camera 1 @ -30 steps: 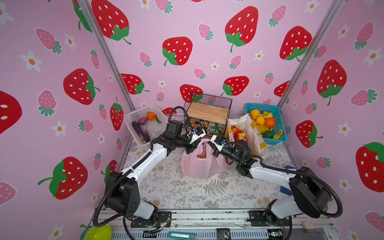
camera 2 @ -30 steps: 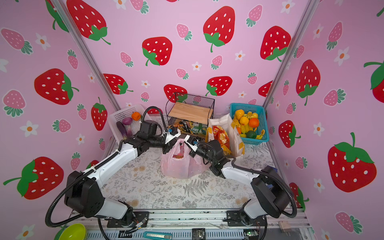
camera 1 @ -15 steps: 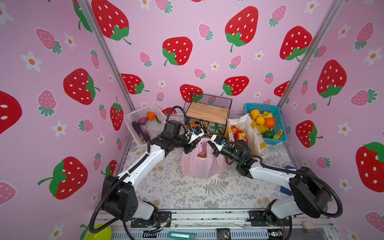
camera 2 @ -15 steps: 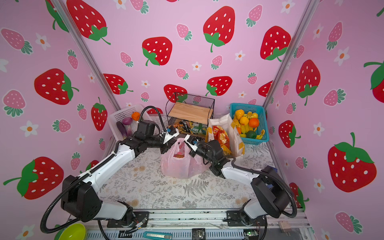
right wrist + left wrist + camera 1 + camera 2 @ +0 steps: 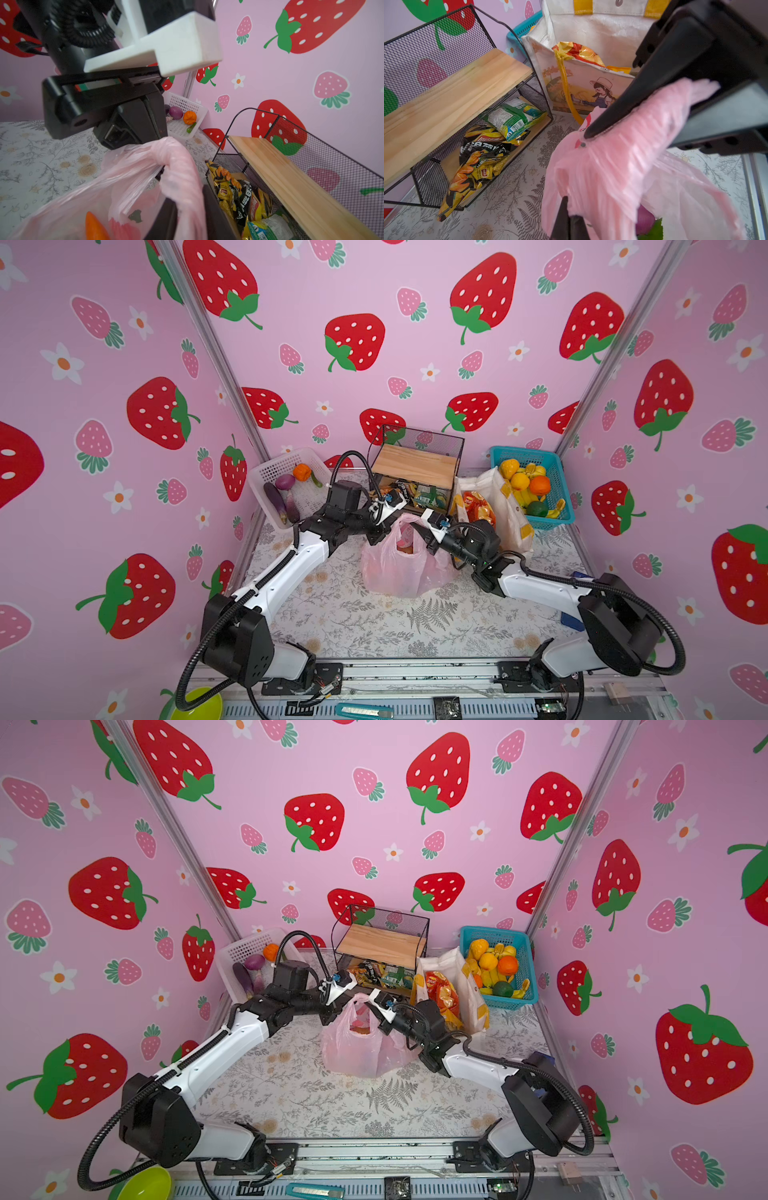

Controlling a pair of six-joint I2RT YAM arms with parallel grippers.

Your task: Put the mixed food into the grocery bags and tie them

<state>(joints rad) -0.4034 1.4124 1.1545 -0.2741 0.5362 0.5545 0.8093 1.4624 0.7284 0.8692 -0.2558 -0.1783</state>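
Clenching the pink bag [image 5: 395, 568] handle, left pincer [image 5: 146, 136] holds; right pincer [image 5: 187, 195] stands parted

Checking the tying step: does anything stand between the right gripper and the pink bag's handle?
Nothing visible. The handle passes between the right gripper's parted fingers; the left gripper pinches the pink bag beside it.

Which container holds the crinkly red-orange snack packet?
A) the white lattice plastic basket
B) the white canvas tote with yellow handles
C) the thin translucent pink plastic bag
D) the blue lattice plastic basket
B: the crinkly red-orange snack packet stands inside the open white canvas tote, as a top view shows.
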